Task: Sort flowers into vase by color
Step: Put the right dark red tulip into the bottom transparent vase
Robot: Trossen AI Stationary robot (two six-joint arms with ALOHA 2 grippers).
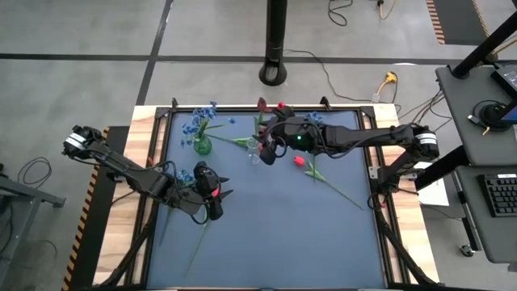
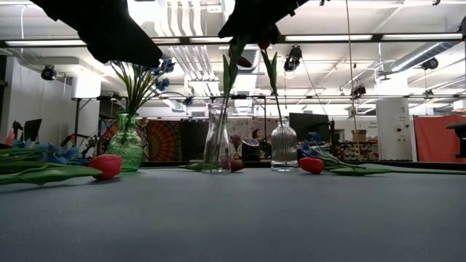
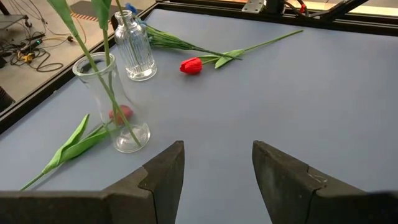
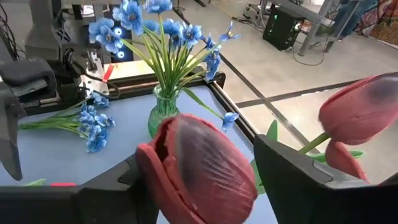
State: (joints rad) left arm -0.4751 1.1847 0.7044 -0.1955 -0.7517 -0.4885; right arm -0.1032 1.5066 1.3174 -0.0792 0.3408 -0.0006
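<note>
The right end effector hovered near the far middle of the blue surface, directly above a tall clear glass vase. A red tulip bud filled the space between its dark fingers in the right wrist view, and they were opening to let go of that flower, whose green stem hung down into the tall vase. Two more red buds showed just beside it in the same view.

A shorter ribbed clear vase stood just beside the tall one, with a green stem rising from it. A green glass vase stood toward the far left corner of the surface, holding a bunch of blue flowers.

The left end effector hovered well above the left side of the surface, its fingers spread apart with nothing between them. A loose cluster of blue flowers lay on the surface just beside it, and a long green stem ran from there toward the near edge.

A red tulip lay flat on the surface just right of the clear vases, its long stem stretching toward the right edge. Another red bud lay on the surface behind the tall vase, with green leaves beside it.
</note>
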